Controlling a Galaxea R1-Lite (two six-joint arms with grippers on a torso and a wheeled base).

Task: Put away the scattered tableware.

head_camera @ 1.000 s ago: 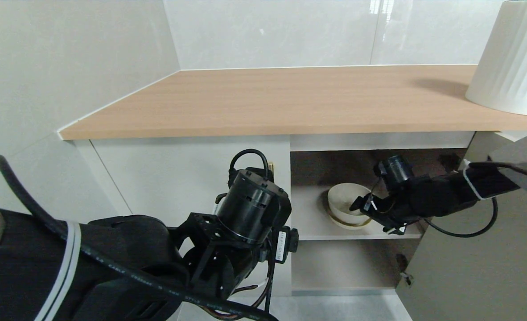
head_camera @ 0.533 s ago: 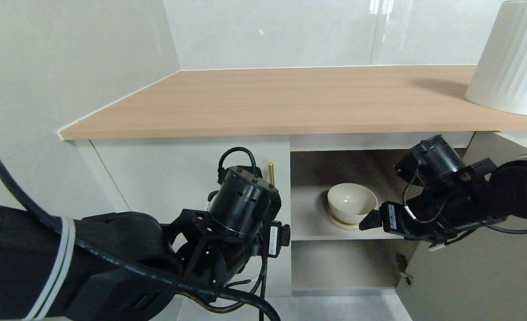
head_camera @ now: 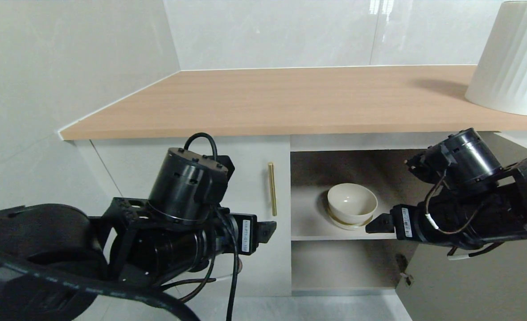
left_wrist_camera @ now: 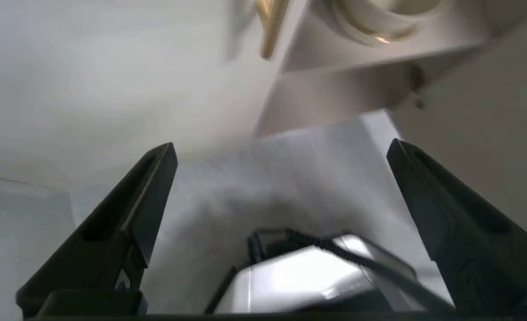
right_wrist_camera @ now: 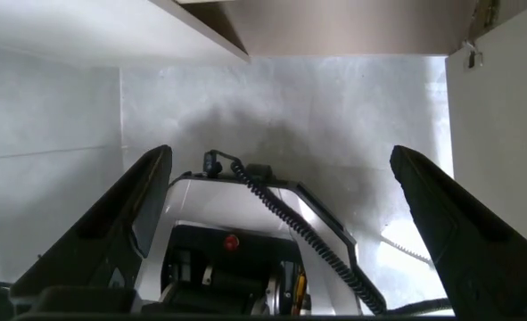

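A cream bowl (head_camera: pixel 352 203) sits on a small plate (head_camera: pixel 337 222) on the middle shelf (head_camera: pixel 310 223) of the open cabinet. In the left wrist view the bowl (left_wrist_camera: pixel 370 12) shows on that same shelf. My right gripper (head_camera: pixel 375 224) hangs just outside the shelf's front edge, to the right of the bowl and apart from it. Its fingers (right_wrist_camera: pixel 111 234) stand wide open with nothing between them. My left gripper (head_camera: pixel 265 231) is in front of the shut left door, below the brass handle (head_camera: pixel 272 188), open and empty, fingers (left_wrist_camera: pixel 111 239) spread.
The cabinet's right door (head_camera: pixel 468 285) stands open beside my right arm, its hinge (right_wrist_camera: pixel 473 52) showing near the floor. The lower shelf (head_camera: pixel 341 269) is bare. A white ribbed lampshade (head_camera: pixel 511 58) stands on the wooden countertop (head_camera: pixel 286 100) at the right.
My right gripper has drawn back out of the cabinet, away from the bowl, which stays on the plate. My left arm has swung left and turned, uncovering the brass handle.
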